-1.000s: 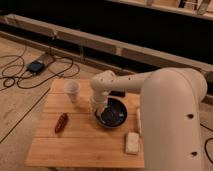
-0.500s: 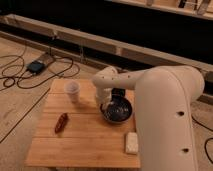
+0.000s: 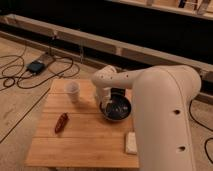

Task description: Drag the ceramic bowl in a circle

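Note:
The ceramic bowl [image 3: 118, 109], round, glossy and dark with a shiny inside, sits on the wooden table [image 3: 85, 140] right of its middle. My gripper [image 3: 105, 106] hangs down from the white arm at the bowl's left rim, touching or hooked over it. The arm's wrist hides the rim there. The small white cup [image 3: 73, 91] stands apart, to the left of the bowl near the table's far edge.
A reddish-brown object [image 3: 61, 122] lies on the table's left side. A pale rectangular block [image 3: 131, 143] lies near the front right. My large white arm [image 3: 165, 115] covers the table's right side. Cables and a dark box [image 3: 36, 66] lie on the floor left.
The bowl and the gripper have moved right and slightly toward the table's far edge. The cup, the reddish object and the pale block have not moved.

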